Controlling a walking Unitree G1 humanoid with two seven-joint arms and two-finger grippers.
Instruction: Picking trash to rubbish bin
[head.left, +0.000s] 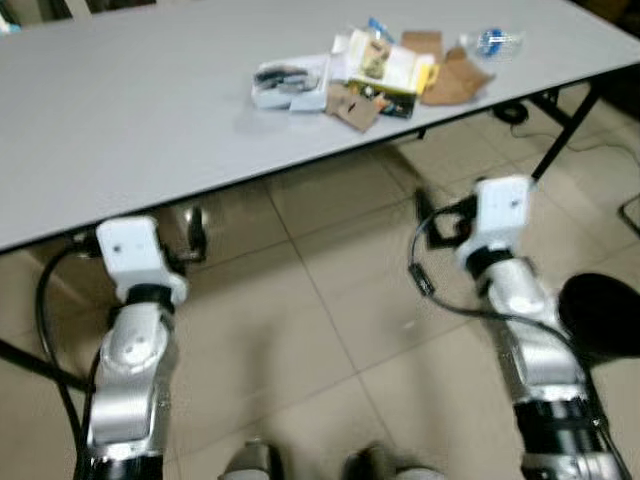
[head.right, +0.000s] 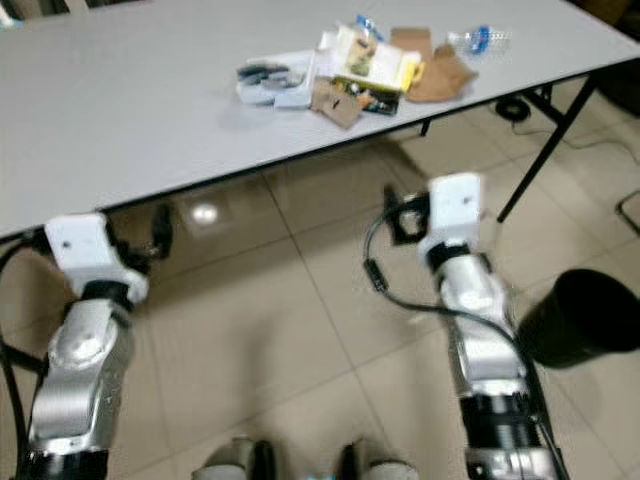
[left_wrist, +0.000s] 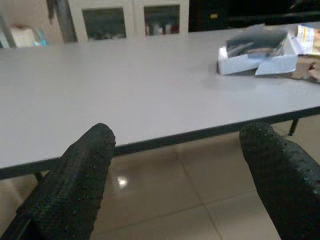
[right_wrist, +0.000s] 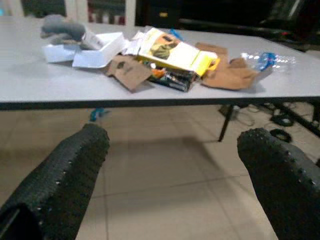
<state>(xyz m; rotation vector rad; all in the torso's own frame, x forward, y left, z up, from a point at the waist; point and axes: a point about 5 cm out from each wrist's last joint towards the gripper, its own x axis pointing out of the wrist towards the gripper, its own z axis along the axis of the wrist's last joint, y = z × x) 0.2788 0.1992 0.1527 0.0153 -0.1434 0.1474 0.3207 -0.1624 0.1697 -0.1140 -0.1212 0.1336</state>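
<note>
A heap of trash lies on the far right part of the grey table (head.left: 130, 120): a white open box (head.left: 290, 85), a yellow packet (head.left: 385, 62), brown cardboard pieces (head.left: 455, 80) and a clear plastic bottle (head.left: 492, 43) with a blue label. The black rubbish bin (head.right: 580, 315) stands on the floor to my right. My left gripper (left_wrist: 175, 145) is open and holds nothing, just above and before the table's near edge. My right gripper (right_wrist: 172, 145) is also open with nothing in it, above the table edge and facing the heap.
Beige floor tiles stretch under and in front of the table. Black table legs (head.left: 560, 130) and cables (head.left: 510, 112) are at the right end. A glass-door cabinet (left_wrist: 130, 17) stands behind the table. My feet (head.left: 310, 462) show at the bottom.
</note>
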